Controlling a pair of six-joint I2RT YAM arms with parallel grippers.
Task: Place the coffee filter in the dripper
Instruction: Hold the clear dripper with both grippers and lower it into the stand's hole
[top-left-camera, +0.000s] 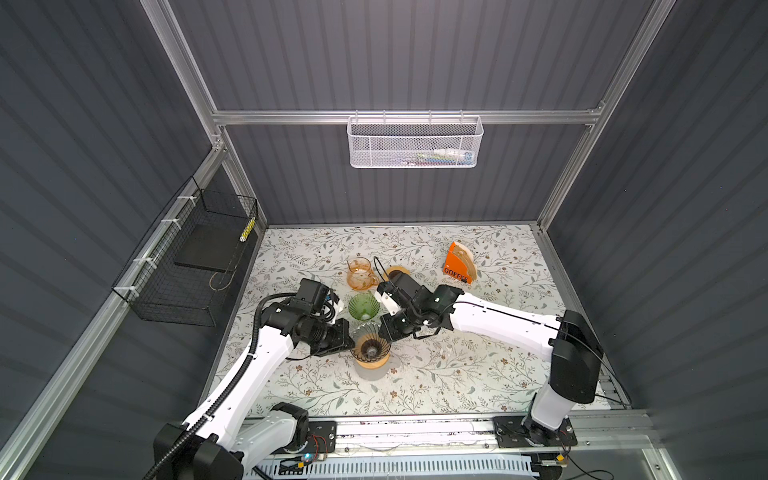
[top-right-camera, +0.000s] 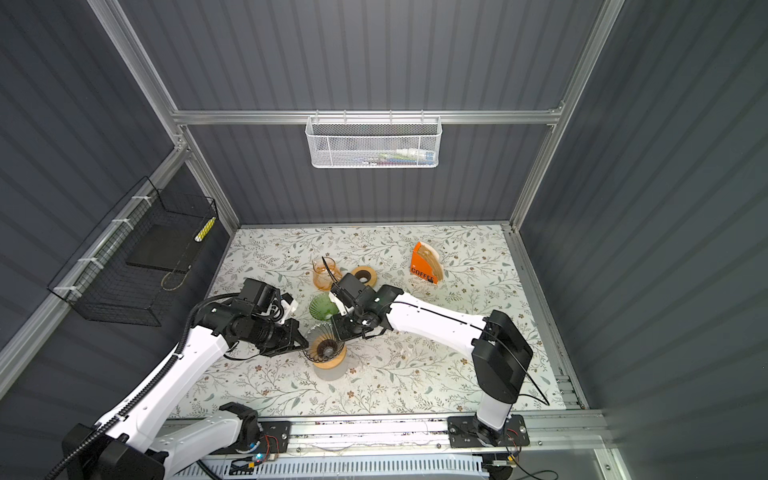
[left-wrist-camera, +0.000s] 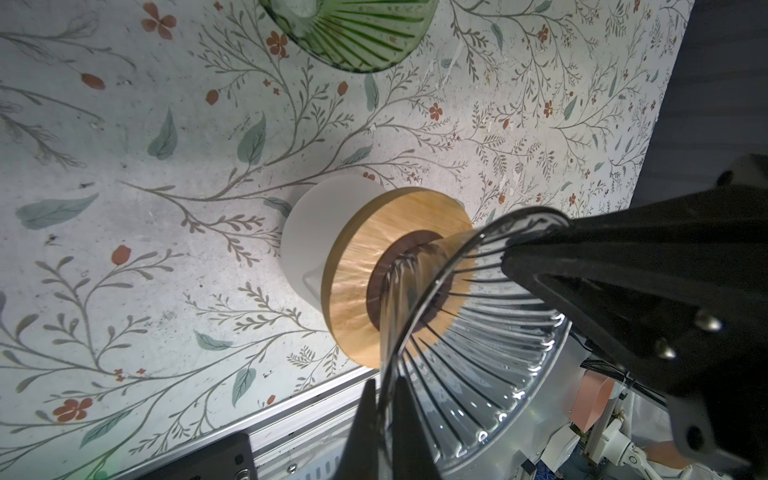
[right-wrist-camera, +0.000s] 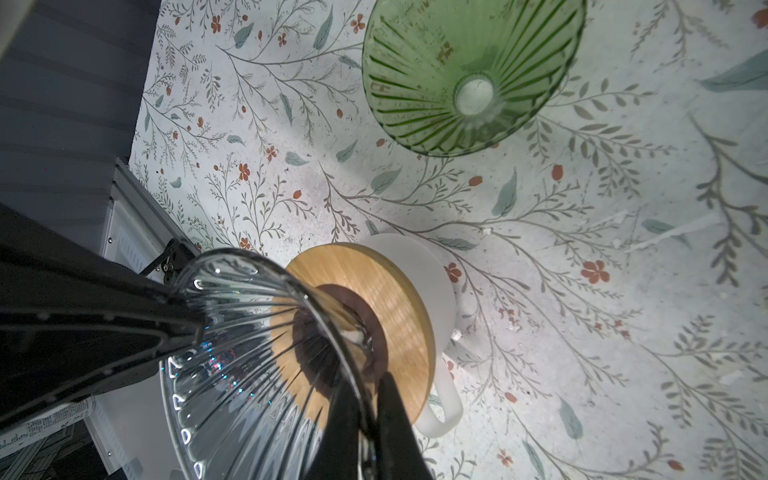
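The dripper (top-left-camera: 370, 347) (top-right-camera: 324, 347) is a clear ribbed glass cone in a wooden collar (left-wrist-camera: 357, 282), standing on a white mug (left-wrist-camera: 307, 232) (right-wrist-camera: 432, 274). My left gripper (top-left-camera: 351, 340) (left-wrist-camera: 384, 386) is shut on the cone's left rim. Opposite it, my right gripper (top-left-camera: 384, 332) (right-wrist-camera: 365, 386) is shut on the right rim. The inside of the dripper (left-wrist-camera: 478, 353) (right-wrist-camera: 232, 374) holds no paper. The coffee filters (top-left-camera: 463, 251) stand stacked in an orange holder marked COFFEE (top-left-camera: 457, 266) (top-right-camera: 424, 266) at the back right, away from both grippers.
A green glass dripper (top-left-camera: 363, 306) (right-wrist-camera: 469, 70) sits just behind the clear one. Further back are an orange glass carafe (top-left-camera: 360, 274) and a second wooden ring (top-left-camera: 398, 272). A black wire basket (top-left-camera: 187, 257) hangs on the left wall, a white mesh basket (top-left-camera: 415, 141) on the back wall.
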